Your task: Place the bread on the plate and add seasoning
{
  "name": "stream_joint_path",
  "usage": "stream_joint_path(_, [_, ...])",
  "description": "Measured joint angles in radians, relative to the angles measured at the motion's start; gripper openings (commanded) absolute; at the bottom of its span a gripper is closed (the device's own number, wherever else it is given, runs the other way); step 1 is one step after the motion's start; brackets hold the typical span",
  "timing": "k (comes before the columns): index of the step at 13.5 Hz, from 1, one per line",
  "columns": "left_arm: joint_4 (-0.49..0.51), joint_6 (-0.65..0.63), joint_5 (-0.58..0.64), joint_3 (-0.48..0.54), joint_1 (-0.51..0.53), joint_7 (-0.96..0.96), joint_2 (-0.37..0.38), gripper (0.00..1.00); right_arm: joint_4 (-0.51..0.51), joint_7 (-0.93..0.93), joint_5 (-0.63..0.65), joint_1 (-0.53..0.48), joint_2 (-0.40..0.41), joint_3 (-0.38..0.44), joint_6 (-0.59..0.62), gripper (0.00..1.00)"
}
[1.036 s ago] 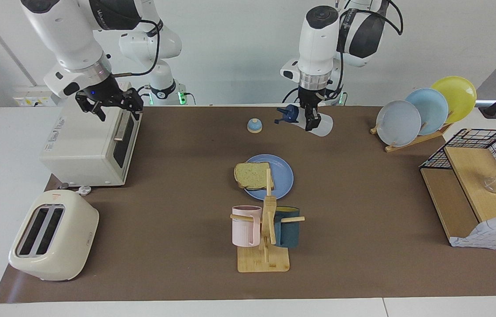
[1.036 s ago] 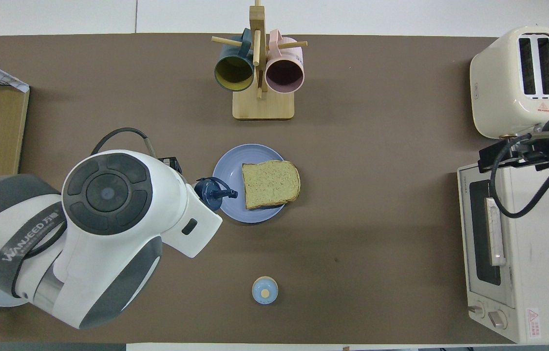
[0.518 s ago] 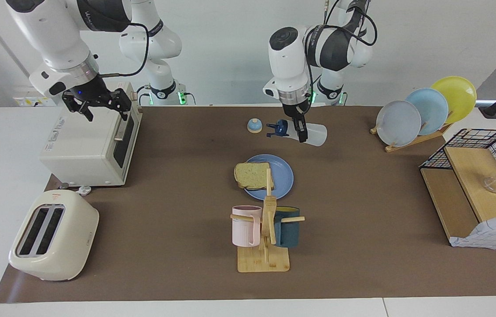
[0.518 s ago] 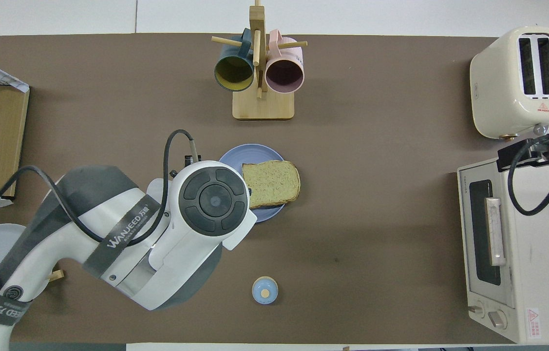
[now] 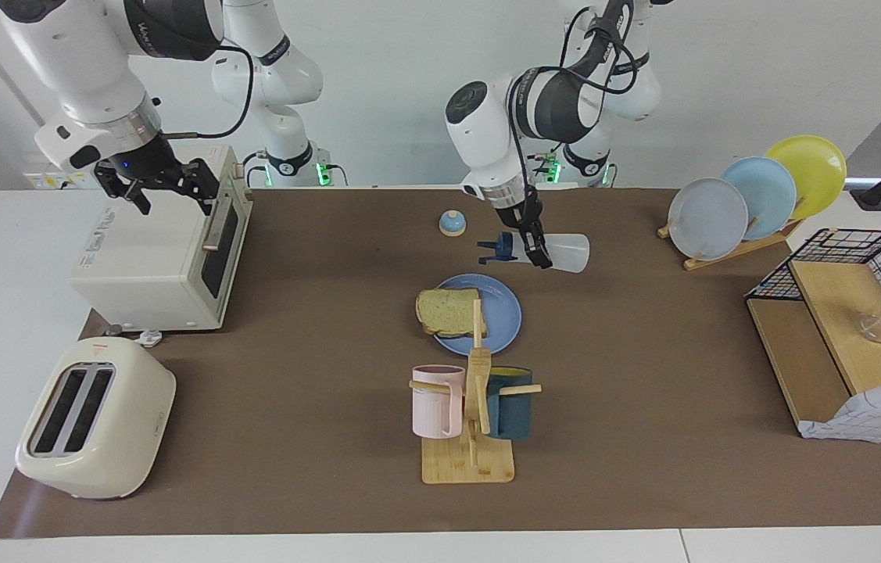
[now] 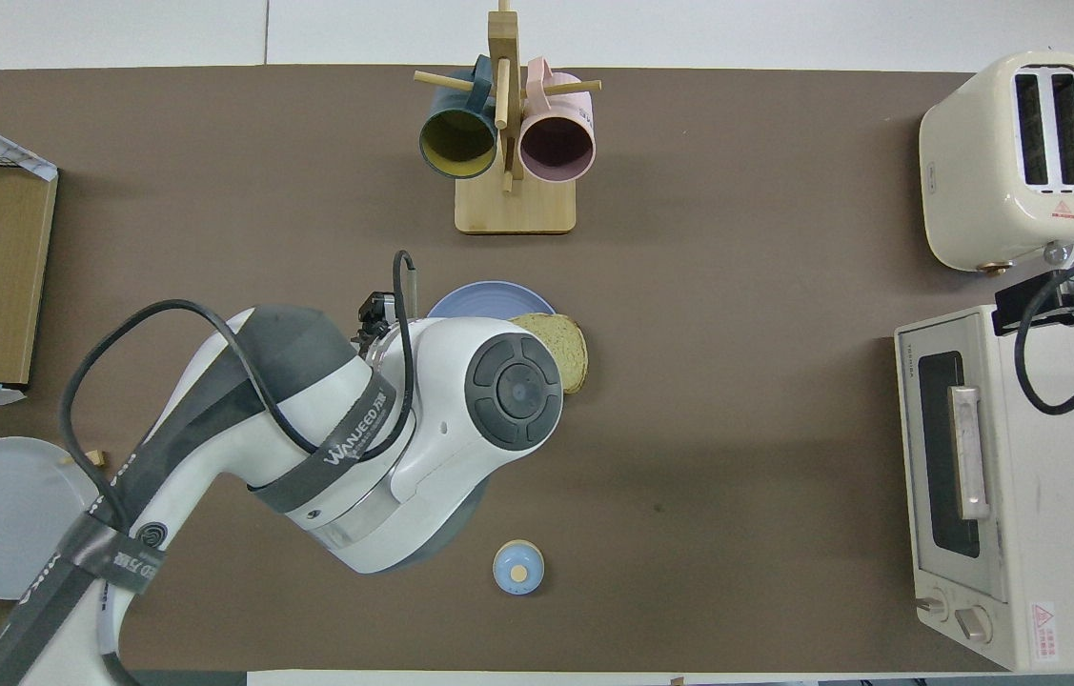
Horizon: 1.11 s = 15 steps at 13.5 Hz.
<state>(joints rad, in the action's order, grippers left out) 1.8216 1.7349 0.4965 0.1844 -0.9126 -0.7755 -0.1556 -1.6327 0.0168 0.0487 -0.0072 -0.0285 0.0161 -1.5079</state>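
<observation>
Bell (image 5: 452, 223), blue-domed, sits at upper centre of the facing view, unmoved. Beside it the left gripper (image 5: 538, 254), pinched onto the seasoning (image 5: 546, 252), has come down a little; the bottle lies sideways in the air over the plate's edge, cap toward the bell. Just below, the bread (image 5: 450, 312) rests on the plate (image 5: 504, 311) as before. At upper left the right gripper (image 5: 161, 186), fingers spread, has drifted farther over the toaster oven (image 5: 151, 258).
</observation>
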Motion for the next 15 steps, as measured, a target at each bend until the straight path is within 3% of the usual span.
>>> stream_joint_path(8, [-0.157, -0.18, 0.164, 0.001, -0.048, 0.04, -0.222, 0.0, -0.004, 0.049, -0.003, 0.0, -0.018, 0.029, 0.015, 1.0])
stream_joint_path(15, [-0.168, -0.206, 0.327, 0.002, -0.067, 0.043, -0.264, 0.0, -0.011, 0.05, -0.005, 0.005, -0.017, 0.021, 0.015, 1.0])
